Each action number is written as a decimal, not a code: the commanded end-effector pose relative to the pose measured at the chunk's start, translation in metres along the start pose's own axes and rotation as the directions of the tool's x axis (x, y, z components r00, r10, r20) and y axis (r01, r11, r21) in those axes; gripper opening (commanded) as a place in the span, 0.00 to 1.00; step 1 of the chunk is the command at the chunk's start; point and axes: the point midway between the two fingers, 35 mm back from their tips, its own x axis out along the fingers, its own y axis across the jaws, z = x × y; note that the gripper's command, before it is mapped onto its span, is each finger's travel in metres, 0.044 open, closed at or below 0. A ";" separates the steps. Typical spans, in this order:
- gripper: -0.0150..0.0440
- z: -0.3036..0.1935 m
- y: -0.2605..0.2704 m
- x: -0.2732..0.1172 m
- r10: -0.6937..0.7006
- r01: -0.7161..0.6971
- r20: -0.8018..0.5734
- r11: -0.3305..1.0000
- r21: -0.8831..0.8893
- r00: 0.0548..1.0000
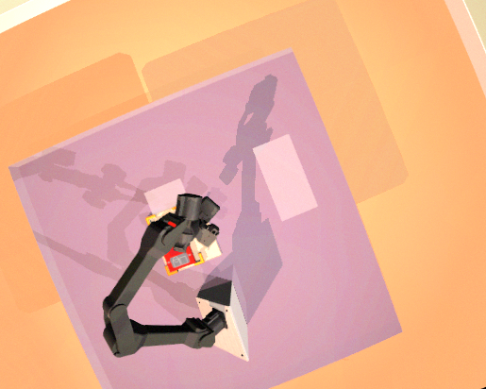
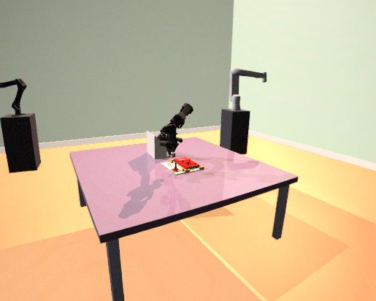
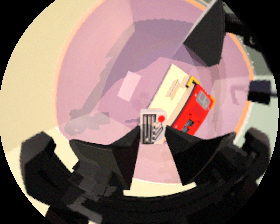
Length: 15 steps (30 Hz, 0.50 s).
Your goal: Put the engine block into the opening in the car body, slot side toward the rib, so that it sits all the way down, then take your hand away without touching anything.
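The engine block (image 3: 152,136) (image 2: 170,155) is a small pale grey block with dark slots and a red dot on its face. My gripper (image 3: 151,127) is shut on it, a fingertip on each side. The red car body (image 3: 194,112) (image 1: 187,264) (image 2: 182,161) lies flat with yellow corner pieces around it. In the wrist view it is right of the block, partly behind the right finger. It shows a pale grey rectangle and a darker recess; the rib cannot be made out. In the exterior view the block hangs above and beside the body. The arm hides the fingertips in the top view.
A cream board (image 1: 212,250) (image 3: 168,91) (image 2: 167,166) lies beside the car body. A small red piece with a black pin (image 2: 175,167) stands on it. A white upright panel (image 1: 239,325) (image 2: 150,145) stands at the arm's base. Pale rectangles (image 1: 285,177) mark the pink table (image 1: 346,280).
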 end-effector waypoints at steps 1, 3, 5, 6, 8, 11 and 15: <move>0.25 -0.005 -0.010 0.004 -0.003 0.003 0.000 0.988 -0.153 1.000; 0.25 -0.008 -0.013 0.005 -0.002 0.002 0.000 0.975 -0.220 1.000; 0.25 -0.010 -0.017 0.007 -0.002 0.002 0.000 0.958 -0.287 1.000; 0.25 -0.011 -0.018 0.008 -0.001 0.001 0.000 0.947 -0.320 1.000; 0.25 -0.013 -0.022 0.009 -0.001 0.001 0.000 0.923 -0.385 1.000; 0.25 -0.016 -0.027 0.011 -0.001 0.000 -0.001 0.878 -0.478 1.000; 0.25 -0.020 -0.035 0.014 -0.001 0.000 -0.001 0.804 -0.595 1.000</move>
